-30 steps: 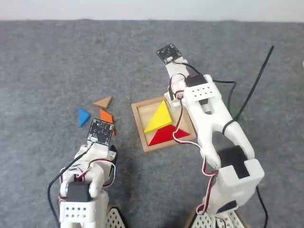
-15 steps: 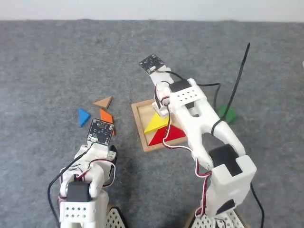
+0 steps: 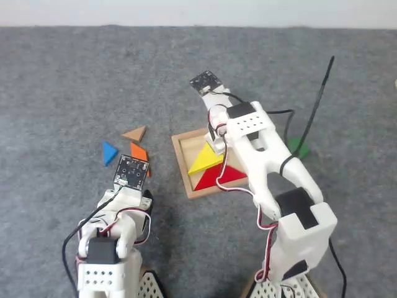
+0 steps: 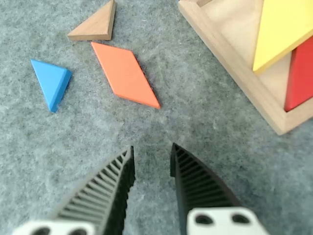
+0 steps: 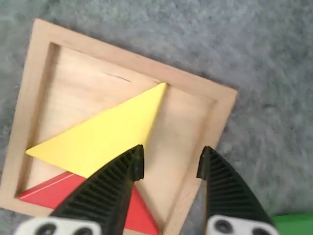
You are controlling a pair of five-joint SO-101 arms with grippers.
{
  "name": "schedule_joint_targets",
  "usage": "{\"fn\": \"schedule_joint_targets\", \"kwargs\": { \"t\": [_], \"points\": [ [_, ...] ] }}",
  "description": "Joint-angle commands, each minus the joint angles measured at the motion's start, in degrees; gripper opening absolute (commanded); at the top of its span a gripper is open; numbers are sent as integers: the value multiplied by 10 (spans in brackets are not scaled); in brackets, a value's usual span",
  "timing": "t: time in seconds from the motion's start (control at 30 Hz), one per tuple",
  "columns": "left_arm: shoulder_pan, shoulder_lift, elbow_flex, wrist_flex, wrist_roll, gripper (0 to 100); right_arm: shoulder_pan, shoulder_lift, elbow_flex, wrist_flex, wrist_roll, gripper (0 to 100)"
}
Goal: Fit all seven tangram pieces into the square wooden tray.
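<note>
Left arm is standing in the lower left of the high view; the left fingers [image 4: 124,171] are hanging low over the grey bench [image 3: 62,93], standing a little apart and gripping nothing, with bench showing through the gap. Just beyond them an orange parallelogram [image 4: 124,73] is lying flat; a blue triangle [image 4: 50,81] is lying near it, toward the left edge of the high view and apart from it; a wood-coloured triangle [image 4: 95,27] is lying just past the parallelogram, with a narrow gap between the two.

The square wooden tray [image 3: 182,166] is sitting at the centre of the high view, askew to the frame edges; inside it a red triangle [image 3: 217,177] and a yellow triangle [image 3: 208,158] are lying with the yellow one partly on top of the red, the red one nearer.

Right arm is rising from the lower right of the high view and lying across the tray's right side; the right fingers [image 5: 129,169] are hovering above the tray, held partly open and holding nothing; one tip is sitting over the yellow triangle's edge, the other over the tray's rim.

A green piece [image 3: 299,149] is lying on the bench right of the tray, apart from it.
</note>
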Motion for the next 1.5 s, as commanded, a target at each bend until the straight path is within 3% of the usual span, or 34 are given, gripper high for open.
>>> {"fn": "schedule_joint_targets", "kwargs": {
  "t": [0.0, 0.93, 1.27, 1.47],
  "points": [
    [-3, -11, -6, 3, 0, 118, 11, -5, -2, 5, -3, 184],
    [-3, -11, -6, 3, 0, 118, -58, 87, -98, -9, 12, 187],
    [-3, -11, -6, 3, 0, 118, -74, -2, -70, -56, -34, 187],
    [-3, -11, -6, 3, 0, 118, -131, -80, 57, -157, -53, 187]
  ]
}}
